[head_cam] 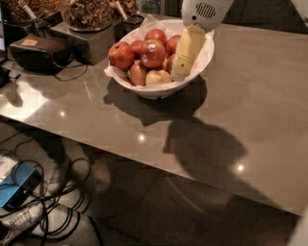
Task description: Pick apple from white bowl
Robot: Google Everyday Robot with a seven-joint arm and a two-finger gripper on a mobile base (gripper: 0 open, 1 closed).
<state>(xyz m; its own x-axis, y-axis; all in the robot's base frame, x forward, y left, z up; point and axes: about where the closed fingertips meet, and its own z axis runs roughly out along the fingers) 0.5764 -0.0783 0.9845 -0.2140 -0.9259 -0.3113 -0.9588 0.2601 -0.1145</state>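
The white bowl stands on the grey table at the upper middle, lined with crumpled white paper and holding several apples. The apple is deep red with a small pale sticker and lies on top of the pile, near the bowl's middle. Other red and yellowish apples lie around it. My gripper, cream-coloured under a white wrist housing, is held above the right side of the bowl, just right of the apple, its tip above the apples near the right rim. It hides some apples behind it.
Dark containers of dried goods stand at the back left. A black box with a cable sits left of the bowl. The table's front edge runs diagonally. Cables and a blue object lie on the floor.
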